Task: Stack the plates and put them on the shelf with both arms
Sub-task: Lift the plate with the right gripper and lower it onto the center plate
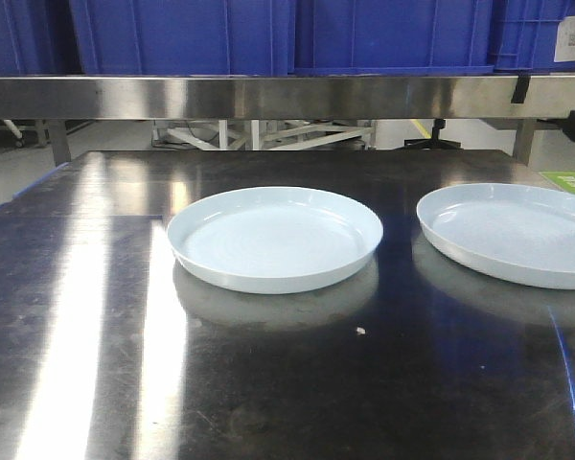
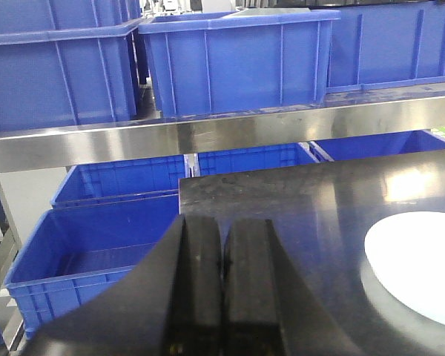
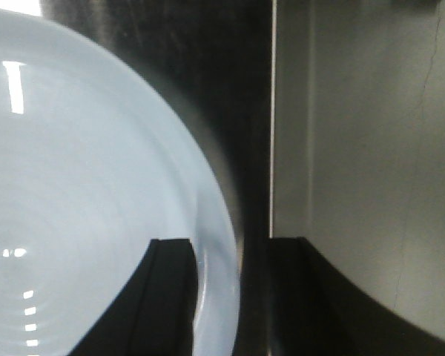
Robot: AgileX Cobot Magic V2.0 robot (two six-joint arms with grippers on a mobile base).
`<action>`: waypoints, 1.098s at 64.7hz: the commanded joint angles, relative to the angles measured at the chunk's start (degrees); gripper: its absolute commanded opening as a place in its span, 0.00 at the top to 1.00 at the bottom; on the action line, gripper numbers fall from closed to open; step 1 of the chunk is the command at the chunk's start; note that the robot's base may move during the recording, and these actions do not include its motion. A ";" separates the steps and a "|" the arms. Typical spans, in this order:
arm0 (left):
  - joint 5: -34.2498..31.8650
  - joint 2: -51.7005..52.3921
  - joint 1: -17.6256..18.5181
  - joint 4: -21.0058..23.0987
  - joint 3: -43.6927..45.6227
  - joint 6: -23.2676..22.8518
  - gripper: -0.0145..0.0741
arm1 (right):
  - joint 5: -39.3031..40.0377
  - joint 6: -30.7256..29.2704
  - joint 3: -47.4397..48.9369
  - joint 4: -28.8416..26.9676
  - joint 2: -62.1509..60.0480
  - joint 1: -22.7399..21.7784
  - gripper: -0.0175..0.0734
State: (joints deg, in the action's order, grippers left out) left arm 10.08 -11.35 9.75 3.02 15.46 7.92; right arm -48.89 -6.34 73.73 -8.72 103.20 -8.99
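Two pale bluish-white plates lie apart on the dark steel tabletop (image 1: 77,287): one plate (image 1: 273,240) in the middle, the other plate (image 1: 517,235) at the right edge. The shelf's steel front rail (image 1: 268,96) runs across behind them. My left gripper (image 2: 222,259) is shut and empty, over the table's left corner, with a plate (image 2: 423,267) to its right. My right gripper (image 3: 228,241) is open and straddles the right plate's (image 3: 81,185) rim, one finger (image 3: 170,297) over the plate's inside, the other (image 3: 293,297) outside. Only a bit of my right gripper shows in the front view.
Blue plastic crates (image 1: 182,34) stand on the shelf above the rail, and more blue crates (image 2: 96,259) sit low to the left of the table. The shelf rail (image 2: 208,133) also crosses the left wrist view. The table's right edge (image 3: 272,148) lies just beside the right plate.
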 commanded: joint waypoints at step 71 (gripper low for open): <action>-5.27 -0.59 -0.05 0.64 1.77 -0.25 0.74 | -4.49 -0.03 9.22 -9.94 -4.26 -2.86 0.75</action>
State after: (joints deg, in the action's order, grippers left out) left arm 10.08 -11.35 9.75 3.02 15.46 7.92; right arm -52.97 -6.24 80.20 -15.01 103.35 -11.85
